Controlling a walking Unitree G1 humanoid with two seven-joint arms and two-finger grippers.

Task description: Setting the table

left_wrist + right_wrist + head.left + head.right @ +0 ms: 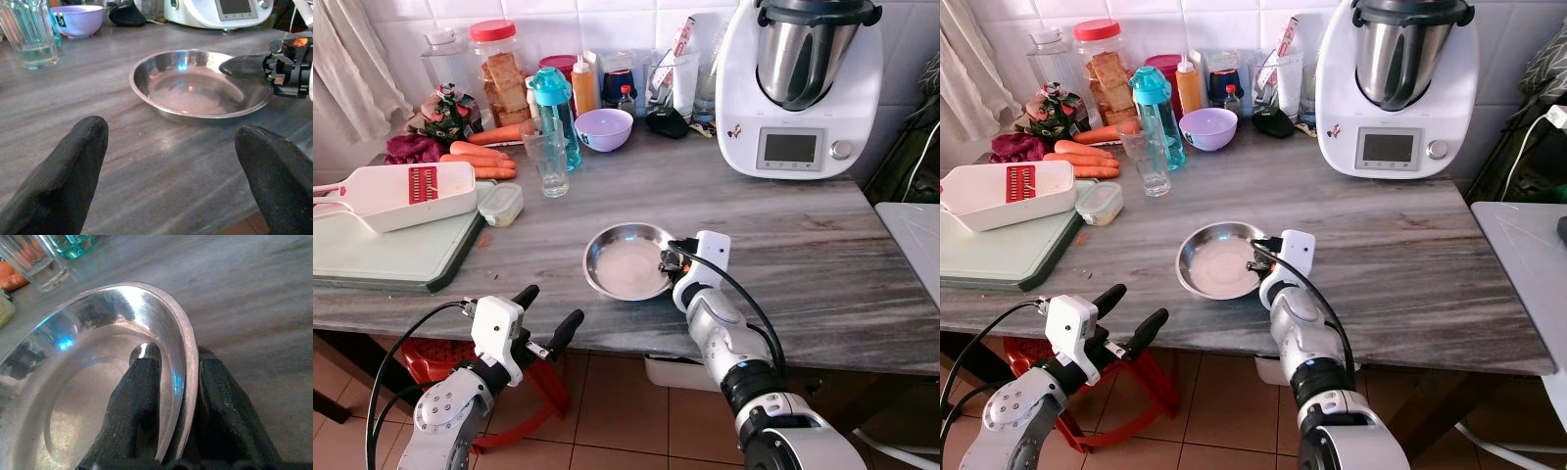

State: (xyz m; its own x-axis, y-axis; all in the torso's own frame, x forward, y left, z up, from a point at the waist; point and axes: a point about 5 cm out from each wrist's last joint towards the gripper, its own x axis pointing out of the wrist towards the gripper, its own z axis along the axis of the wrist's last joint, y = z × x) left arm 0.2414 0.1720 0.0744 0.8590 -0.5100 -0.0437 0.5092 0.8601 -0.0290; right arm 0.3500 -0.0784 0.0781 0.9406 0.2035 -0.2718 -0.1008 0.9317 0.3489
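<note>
A shallow steel plate [612, 262] rests on the grey marble counter [803, 264], a short way in from its front edge. My right gripper [668, 260] is shut on the plate's right rim [188, 362], one black finger [139, 387] inside and the other finger [220, 391] outside. The plate lies flat on the counter. My left gripper [548, 315] hovers open at the counter's front edge, left of the plate and pointing toward it. Its wrist view looks across the counter at the plate [195, 88] between its spread fingertips [88, 147].
Behind the plate are an empty glass [547, 157], a teal bottle [554, 103], a purple bowl [604, 128] and a white food processor [798, 88]. A slicer [401, 194] lies on a cutting board [382, 259] at left, near carrots [480, 157]. A red stool [533, 387] stands under the counter.
</note>
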